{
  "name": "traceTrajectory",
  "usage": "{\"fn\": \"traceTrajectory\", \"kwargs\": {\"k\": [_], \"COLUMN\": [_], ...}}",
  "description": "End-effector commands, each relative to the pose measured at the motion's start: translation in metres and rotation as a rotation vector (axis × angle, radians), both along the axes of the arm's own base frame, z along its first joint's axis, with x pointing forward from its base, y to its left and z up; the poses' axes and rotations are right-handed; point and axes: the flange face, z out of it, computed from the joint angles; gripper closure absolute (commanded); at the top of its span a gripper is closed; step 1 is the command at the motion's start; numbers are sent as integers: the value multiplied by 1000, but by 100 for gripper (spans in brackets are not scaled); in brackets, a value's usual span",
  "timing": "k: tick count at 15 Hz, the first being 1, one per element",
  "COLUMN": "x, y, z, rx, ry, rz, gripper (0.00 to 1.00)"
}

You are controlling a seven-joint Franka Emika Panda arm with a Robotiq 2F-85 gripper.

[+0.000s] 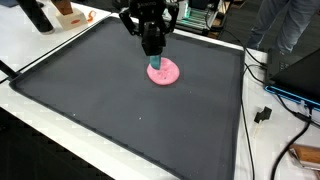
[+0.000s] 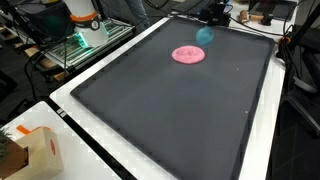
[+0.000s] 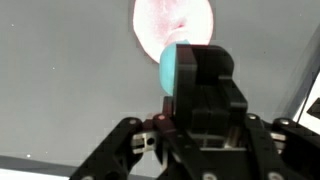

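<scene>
A flat round pink plate (image 1: 164,73) lies on the black mat (image 1: 100,100), toward its far side, and shows in both exterior views (image 2: 188,55). My gripper (image 1: 153,52) hangs just above the plate, shut on a small teal object (image 1: 155,64) that sticks out below the fingertips. In an exterior view the teal object (image 2: 205,36) hovers just past the plate. In the wrist view the teal object (image 3: 169,68) sits against the dark finger (image 3: 205,85) of the gripper (image 3: 188,62), with the plate (image 3: 172,25) below it. The second finger is hidden.
The mat covers a white table (image 1: 40,130). A cardboard box (image 2: 30,150) stands at a table corner. Cables and a plug (image 1: 264,114) lie along one side. A person (image 1: 290,30) stands beyond the table, and equipment (image 2: 85,25) is stacked at another edge.
</scene>
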Motion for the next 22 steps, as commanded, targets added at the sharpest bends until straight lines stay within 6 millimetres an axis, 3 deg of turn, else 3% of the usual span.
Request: {"fn": "traceTrajectory", "kwargs": {"k": [1,5,6,18,19,22], "x": [-22,-32,-19,-24,-24,-27], "y": [3,10,10,11,11,18], "z": [3,3,0,1,1,1], "rx": [-81,-143,-99,-118,-118,-216], "ry": [-20,-22,-4,-5,-5,-31], "rz": [-21,-5,-2,-1,-1,-55], "gripper": [75,75,50,50,75,75]}}
